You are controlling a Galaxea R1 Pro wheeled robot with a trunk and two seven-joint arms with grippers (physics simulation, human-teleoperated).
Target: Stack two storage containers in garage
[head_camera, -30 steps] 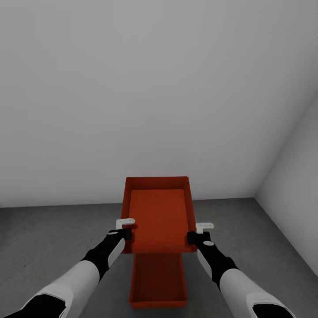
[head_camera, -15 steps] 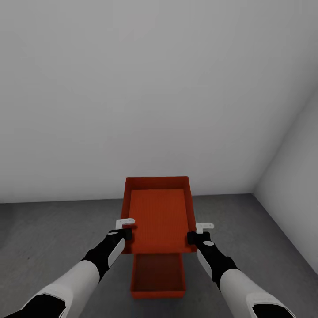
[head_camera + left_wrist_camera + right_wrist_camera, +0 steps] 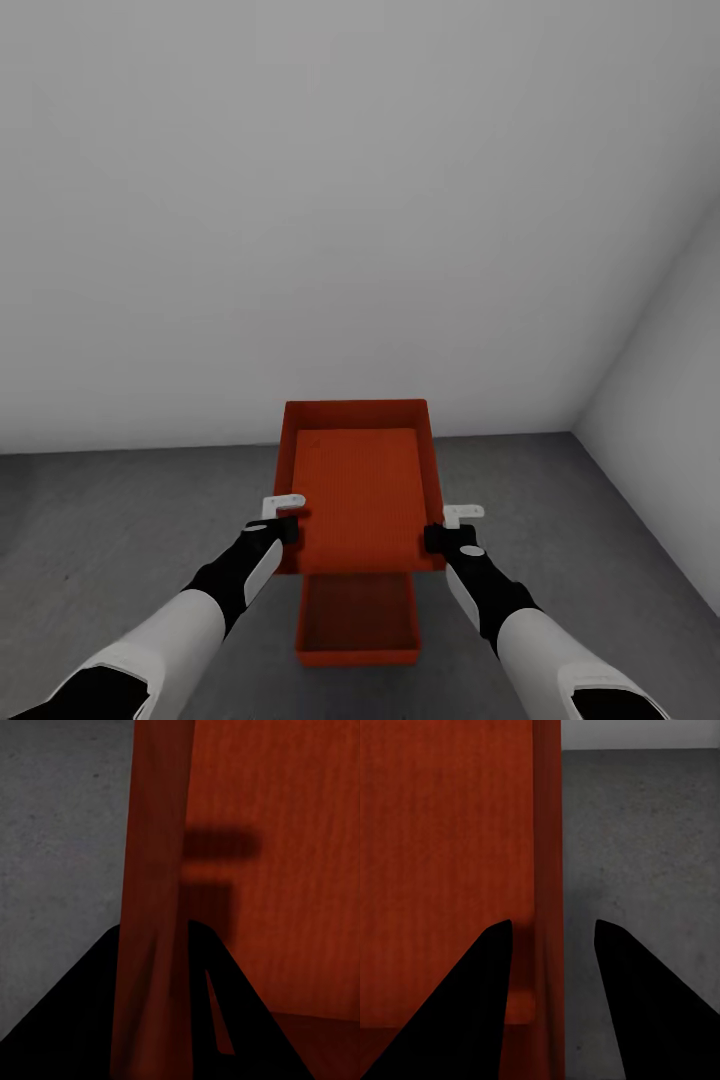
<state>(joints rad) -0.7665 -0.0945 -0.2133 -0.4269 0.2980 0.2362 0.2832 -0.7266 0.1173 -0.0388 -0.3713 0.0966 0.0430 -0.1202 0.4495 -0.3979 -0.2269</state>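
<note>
Nearest: lower container (image 3: 357,625) on the dark concrete floor (image 3: 120,540), partly hidden under the carried one; now sits further up the head view than a second ago, more of it tucked beneath the load — camera and base have rolled back, bin itself unmoved. Above it: upper container (image 3: 360,490), held level in the air, same place in view as before. Left gripper (image 3: 284,522) clamped on its left wall, wrist view showing that wall (image 3: 154,907) pinched between the dark fingers (image 3: 82,1020). Right gripper (image 3: 445,530) open astride the right wall (image 3: 547,870), one finger (image 3: 472,1005) inside, one out. Beyond: plain grey wall (image 3: 350,220), corner at the right — the garage. Judged: alignment over the floor bin nearly reached; lowering not yet begun; far ends appear to overhang unevenly, so a skewed stack is the risk.
</note>
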